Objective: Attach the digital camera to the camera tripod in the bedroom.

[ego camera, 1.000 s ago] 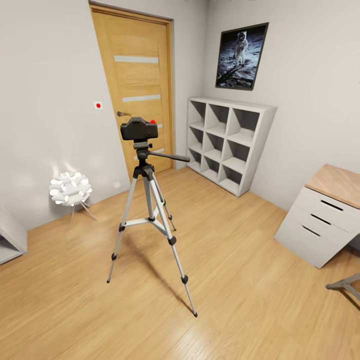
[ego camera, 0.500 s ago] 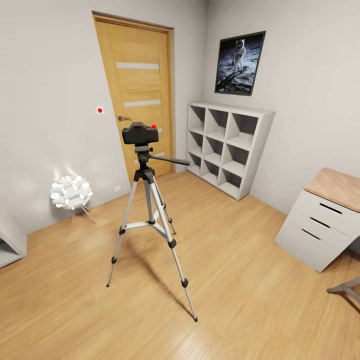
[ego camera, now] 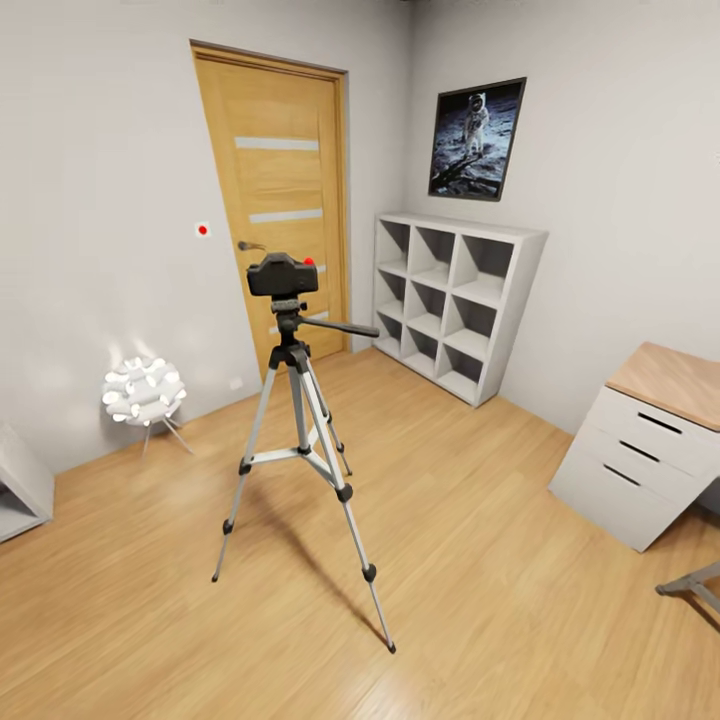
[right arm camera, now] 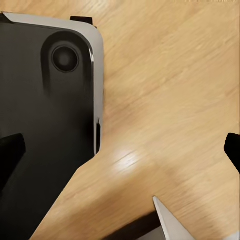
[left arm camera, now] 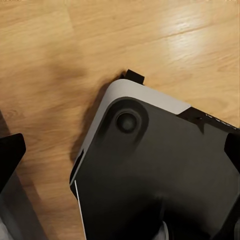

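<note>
The digital camera, black with a red dot on top, sits on the head of the camera tripod in the head view. The tripod stands upright on the bedroom's light wood floor, its silver legs spread and its black pan handle pointing right. In the left wrist view my left gripper is open, with its black fingertips far apart above my dark base and the floor. My right gripper is open too, over the base and bare floor.
Behind the tripod is a shut wooden door. A white cube shelf stands at the back right under a moon poster. A drawer unit is at the right, a white lamp and a low white unit at the left.
The whole head view has shifted a little, so the room sits slightly lower and smaller in the picture. The camera and tripod themselves have not moved.
</note>
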Robot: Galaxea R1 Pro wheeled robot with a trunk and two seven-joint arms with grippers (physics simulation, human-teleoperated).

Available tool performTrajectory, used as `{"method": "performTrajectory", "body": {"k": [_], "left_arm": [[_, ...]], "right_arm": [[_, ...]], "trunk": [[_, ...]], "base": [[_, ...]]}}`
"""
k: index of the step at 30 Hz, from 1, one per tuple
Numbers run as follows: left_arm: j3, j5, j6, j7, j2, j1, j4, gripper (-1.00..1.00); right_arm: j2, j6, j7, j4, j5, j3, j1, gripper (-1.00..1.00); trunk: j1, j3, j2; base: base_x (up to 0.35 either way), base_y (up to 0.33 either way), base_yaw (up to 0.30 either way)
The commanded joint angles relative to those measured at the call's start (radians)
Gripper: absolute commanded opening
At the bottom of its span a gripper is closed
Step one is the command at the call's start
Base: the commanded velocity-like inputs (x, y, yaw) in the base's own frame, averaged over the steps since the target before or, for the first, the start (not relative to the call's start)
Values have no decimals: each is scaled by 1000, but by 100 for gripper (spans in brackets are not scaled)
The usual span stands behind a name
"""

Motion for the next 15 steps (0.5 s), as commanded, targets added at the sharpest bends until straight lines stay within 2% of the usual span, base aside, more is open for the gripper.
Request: {"method": "performTrajectory", "body": {"k": [1, 15], "left_arm": [[-8, 7, 0, 4, 0, 0, -1, 100], [-8, 7, 0, 4, 0, 0, -1, 100]], "right_arm": [[0, -6, 0, 3, 9, -9, -1, 100], [-1, -8, 5, 5, 12, -8, -1, 100]], "trunk": [[1, 0, -2], [1, 21, -2]], "base": [[0, 0, 0], [0, 0, 0]]}}
